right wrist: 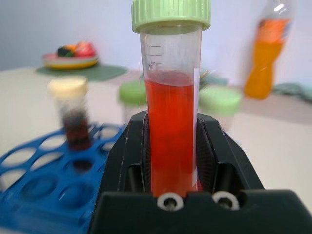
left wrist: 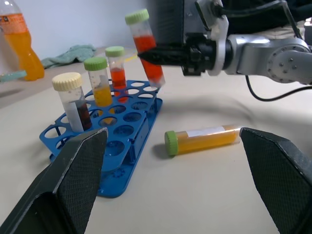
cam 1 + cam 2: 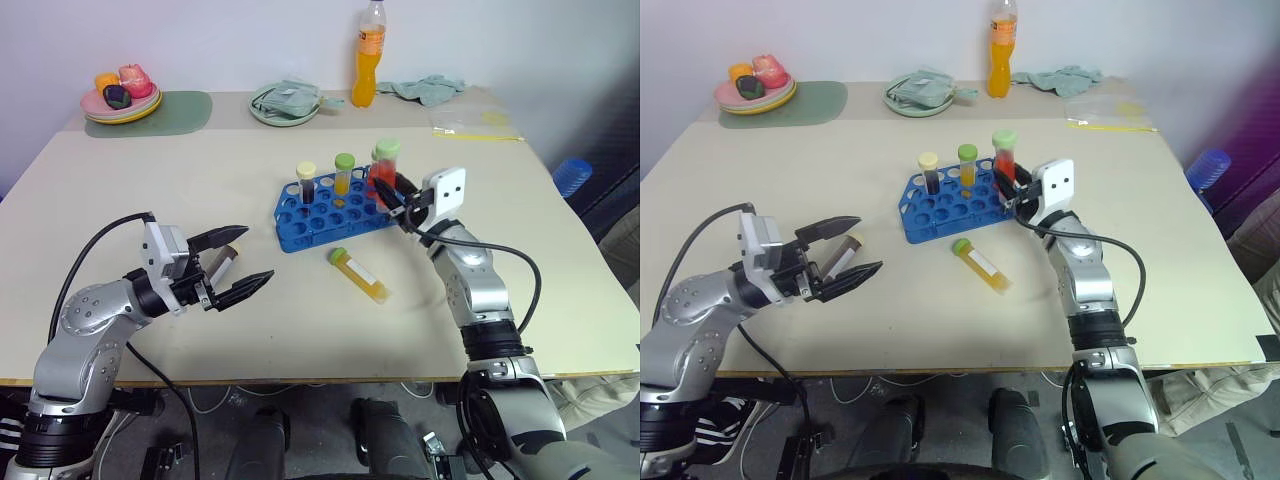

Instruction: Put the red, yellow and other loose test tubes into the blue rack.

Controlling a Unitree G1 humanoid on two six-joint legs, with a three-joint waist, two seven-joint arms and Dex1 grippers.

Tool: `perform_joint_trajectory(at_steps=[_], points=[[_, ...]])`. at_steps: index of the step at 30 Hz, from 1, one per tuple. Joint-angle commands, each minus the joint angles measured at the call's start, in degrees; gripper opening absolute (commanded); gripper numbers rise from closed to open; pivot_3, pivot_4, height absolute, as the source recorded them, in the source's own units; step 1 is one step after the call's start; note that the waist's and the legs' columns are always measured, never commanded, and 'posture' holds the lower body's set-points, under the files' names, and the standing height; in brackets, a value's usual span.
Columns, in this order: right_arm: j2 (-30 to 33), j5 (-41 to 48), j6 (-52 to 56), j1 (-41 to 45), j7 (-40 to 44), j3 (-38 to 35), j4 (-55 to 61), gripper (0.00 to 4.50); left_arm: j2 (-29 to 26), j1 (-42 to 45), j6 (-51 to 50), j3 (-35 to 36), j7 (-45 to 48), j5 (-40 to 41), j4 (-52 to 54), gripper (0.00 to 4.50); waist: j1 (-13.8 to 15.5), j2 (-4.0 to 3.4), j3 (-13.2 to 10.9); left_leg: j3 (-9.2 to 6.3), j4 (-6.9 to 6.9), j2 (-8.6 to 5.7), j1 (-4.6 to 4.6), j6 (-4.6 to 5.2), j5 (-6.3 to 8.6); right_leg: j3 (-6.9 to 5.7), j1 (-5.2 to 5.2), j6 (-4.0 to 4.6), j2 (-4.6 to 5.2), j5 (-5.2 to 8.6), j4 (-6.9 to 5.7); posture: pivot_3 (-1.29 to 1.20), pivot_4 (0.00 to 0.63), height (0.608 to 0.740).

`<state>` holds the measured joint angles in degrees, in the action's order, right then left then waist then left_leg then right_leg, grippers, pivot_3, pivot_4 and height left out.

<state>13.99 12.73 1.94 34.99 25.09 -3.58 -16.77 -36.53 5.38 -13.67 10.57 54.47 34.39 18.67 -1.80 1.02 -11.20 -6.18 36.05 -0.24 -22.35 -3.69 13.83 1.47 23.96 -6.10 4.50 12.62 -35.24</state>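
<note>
Right wrist view has the right gripper (image 1: 171, 161) pinching a red-liquid tube (image 1: 170, 131) upright (green cap on top) above the right end of the blue rack (image 3: 330, 212), which sits mid-table toward the far edge. A yellow tube (image 3: 360, 274) lies loose on the table just beside the rack's near side. In front and to the left of the rack, the left gripper (image 3: 232, 265) hovers, fingers spread.

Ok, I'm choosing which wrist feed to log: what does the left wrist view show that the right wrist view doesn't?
Left wrist alone: the yellow tube lying on the table beside the blue rack. Right wrist alone: the fruit plate far behind. Both: the red tube clamped in the right gripper, that rack, the orange bottle.
</note>
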Motion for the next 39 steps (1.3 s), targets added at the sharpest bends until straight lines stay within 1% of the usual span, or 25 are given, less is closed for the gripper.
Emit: perform_joint_trajectory(at_steps=[1,5,11,27,34,39], points=[[-0.8,0.3,-2.8,2.5,-1.0,-1.6,-1.7,0.81,-0.5,1.1,0.1,1.3,-0.3,0.8,1.8,4.5,-0.2,0.0,0.0,0.0,0.0,0.0,0.0,0.0,0.0,0.0,0.0,0.0,0.0,0.0,0.0,0.0,0.15,0.74],[-2.4,-1.0,-6.9,4.0,-2.7,-1.5,-6.7,0.81,-0.3,1.3,0.0,0.9,-0.6,0.7,2.1,4.5,-0.7,0.0,0.0,-0.01,-0.04,0.0,0.02,0.0,0.0,0.0,0.0,0.0,0.0,0.0,-0.01,0.0,0.15,0.74],[-3.2,-3.1,-11.9,4.9,-2.7,-0.7,-12.5,0.81,-0.5,1.6,-0.3,0.9,-0.8,0.8,2.3,4.5,-0.8,-0.01,0.0,-0.01,-0.04,0.0,0.02,0.0,0.0,0.0,0.0,-0.01,-0.01,-0.01,-0.02,0.0,0.15,0.74],[-5.1,-4.8,-19.7,8.0,-3.9,-1.1,-24.1,0.81,-1.0,0.6,-1.1,1.6,-1.2,1.2,3.4,4.5,-0.8,-0.01,0.0,-0.02,-0.05,0.0,0.04,0.0,0.0,0.01,0.0,-0.01,-0.01,-0.01,-0.05,0.0,0.15,0.74],[-5.2,-5.1,-22.1,8.2,-4.9,-1.5,-27.4,0.81,-1.4,0.6,-1.5,1.7,-1.5,1.5,3.9,4.5,-0.8,-0.01,0.0,-0.01,-0.05,0.0,0.05,0.0,0.0,0.01,0.0,-0.01,-0.01,-0.01,-0.06,0.0,0.15,0.74],[-4.8,-4.7,-21.7,6.6,-4.0,-1.4,-25.6,0.81,-1.7,0.9,-1.9,1.7,-1.6,1.8,3.9,4.5,-0.8,-0.01,0.0,-0.01,-0.04,0.0,0.06,0.0,0.0,0.02,-0.02,-0.01,-0.01,-0.01,-0.06,0.0,0.15,0.74]])
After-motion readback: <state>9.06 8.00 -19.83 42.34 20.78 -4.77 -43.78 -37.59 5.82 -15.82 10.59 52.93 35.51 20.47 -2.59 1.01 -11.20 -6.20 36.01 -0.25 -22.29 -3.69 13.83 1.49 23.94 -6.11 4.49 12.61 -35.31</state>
